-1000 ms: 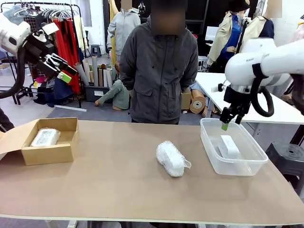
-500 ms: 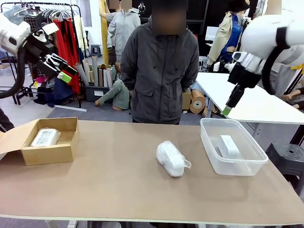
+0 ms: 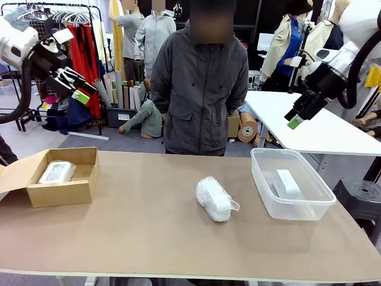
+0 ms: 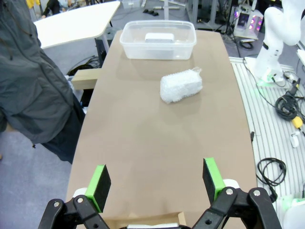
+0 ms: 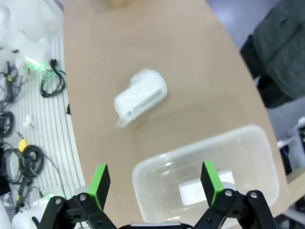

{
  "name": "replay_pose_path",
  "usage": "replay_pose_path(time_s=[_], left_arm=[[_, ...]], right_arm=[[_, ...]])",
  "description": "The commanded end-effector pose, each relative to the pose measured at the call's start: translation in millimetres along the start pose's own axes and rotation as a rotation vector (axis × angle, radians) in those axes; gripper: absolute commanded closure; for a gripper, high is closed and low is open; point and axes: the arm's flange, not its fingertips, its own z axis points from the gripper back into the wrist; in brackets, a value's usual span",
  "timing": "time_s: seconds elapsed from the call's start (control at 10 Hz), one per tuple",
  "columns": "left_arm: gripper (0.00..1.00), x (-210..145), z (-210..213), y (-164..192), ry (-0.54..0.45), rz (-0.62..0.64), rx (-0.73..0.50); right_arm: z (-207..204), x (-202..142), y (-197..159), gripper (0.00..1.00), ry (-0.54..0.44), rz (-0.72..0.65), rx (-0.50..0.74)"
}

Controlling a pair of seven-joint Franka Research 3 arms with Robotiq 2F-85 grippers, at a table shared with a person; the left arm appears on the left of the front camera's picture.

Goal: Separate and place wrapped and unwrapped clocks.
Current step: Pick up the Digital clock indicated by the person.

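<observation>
Both arms hung high above the table point(image 3: 149, 244), well clear of everything on it. The left gripper point(image 4: 156, 174) had its green-padded fingers spread wide with nothing between them, up over the left end by the cardboard box point(image 3: 83, 189). The right gripper point(image 5: 153, 172) was just as wide and empty, raised above the clear tub point(image 3: 259, 176) at the right.

A bare white clock point(image 3: 286, 183) lay flat in the tub, and one wrapped bundle point(image 3: 57, 172) lay in the box. The other wrapped bundle point(image 3: 213, 199) sat on the open table between box and tub. It lay at a slant, with a loose tail of wrap pointing toward the tub. A person point(image 3: 199, 89) stood close at the far edge.

That middle bundle looked to me like the piece left to sort, and the awkward one. Its wrap was soft and lumpy, so fingers closing on the tail or a thin fold might catch plastic alone and let it sag or drop. The box looked light, and a bump against its wall could shove it. The tub was also the nearer bin, so setting the bundle there would mix the two sorts.
</observation>
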Motion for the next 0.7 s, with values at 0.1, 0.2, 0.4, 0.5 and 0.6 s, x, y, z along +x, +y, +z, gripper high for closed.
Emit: replay_pose_path(time_s=[0.1, 0.2, 0.4, 0.5, 0.6], left_arm=[[0.00, -0.7, 0.7, -1.5, -0.003, -0.006, -0.005], [0.00, -0.7, 0.7, -1.5, -0.003, -0.006, -0.005], [0.00, -0.7, 0.7, -1.5, -0.003, -0.006, -0.005], [0.00, -0.7, 0.7, -1.5, -0.003, -0.006, -0.005], [0.00, -0.7, 0.7, -1.5, -0.003, -0.006, -0.005]], right_arm=[[8.6, -6.7, -2.6, 0.00, -0.148, 0.154, 0.056], [8.7, -8.6, -3.4, 0.00, -0.173, 0.197, 0.048], [7.2, -4.8, 2.1, 0.00, -0.192, 0.282, 0.061], [11.2, -0.3, 0.4, 0.00, -0.222, 0.269, 0.069], [10.9, 0.7, 2.8, 0.00, -0.232, 0.272, 0.062]])
